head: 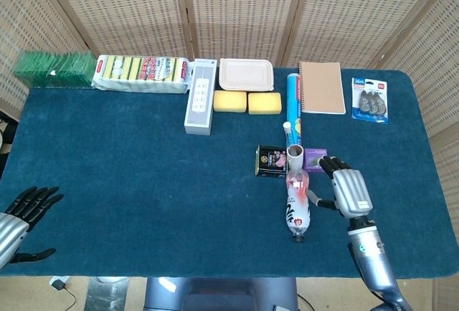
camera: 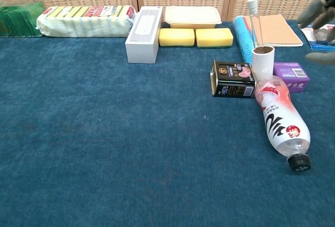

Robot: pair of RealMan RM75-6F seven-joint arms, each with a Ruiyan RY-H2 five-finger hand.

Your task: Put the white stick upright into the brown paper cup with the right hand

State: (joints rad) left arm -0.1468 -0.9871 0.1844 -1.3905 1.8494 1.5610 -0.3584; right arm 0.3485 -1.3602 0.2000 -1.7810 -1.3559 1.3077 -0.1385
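1 white stick (camera: 254,20) stands upright in 1 brown paper cup (camera: 263,62), mid-table. Right hand (head: 346,188) at cup's 4 o'clock, fingers apart, holding nothing. Left hand (head: 20,214) at table's 8 o'clock edge, fingers spread, empty. 1 bottle (camera: 282,123) lies at cup's 6 o'clock. 2 yellow sponges (head: 247,102) at 11 o'clock. 1 black tin (camera: 233,79) touching cup at 9.
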